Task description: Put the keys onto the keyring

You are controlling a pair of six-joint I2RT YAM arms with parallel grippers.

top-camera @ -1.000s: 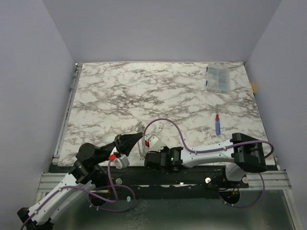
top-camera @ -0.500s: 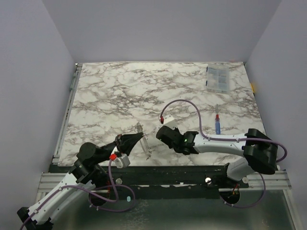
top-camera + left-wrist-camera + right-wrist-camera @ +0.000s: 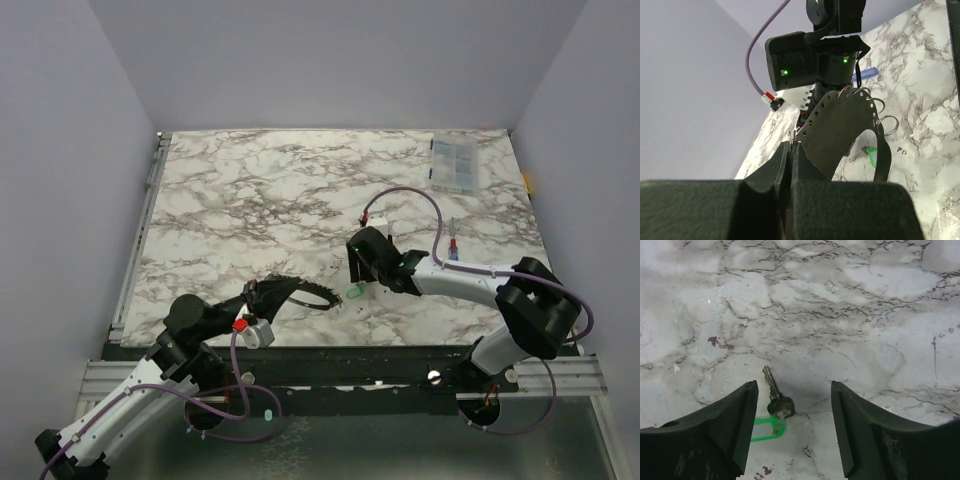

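REMOTE STATION: I am watching the left gripper (image 3: 262, 296) pinching the keyring (image 3: 318, 297). Its fingers are closed tight on one end of the grey strap loop, which is jutting toward 3 o'clock over the marble-patterned table (image 3: 250, 190) near the front edge. In the left wrist view the keyring (image 3: 840, 125) is showing a row of punched holes along its rim, with small wire rings threaded through several of them.

The right gripper (image 3: 354, 280) is hanging over the green-tagged key (image 3: 355, 293), fingers spread wide and holding nothing. In the right wrist view the green-tagged key (image 3: 776, 399) is lying flat on the table between the open fingers. Its blade is pointing to 11 o'clock and its dark head is overlapping the green tag at 6 o'clock.

The key is sitting near the keyring's free end, at its 3 o'clock and apart from it. A blue stick with a red tip (image 3: 453, 258) is lying at the right gripper's 3 o'clock. A clear plastic box (image 3: 455, 165) is sitting at 1 o'clock by the far edge, its markings too small for me to read.
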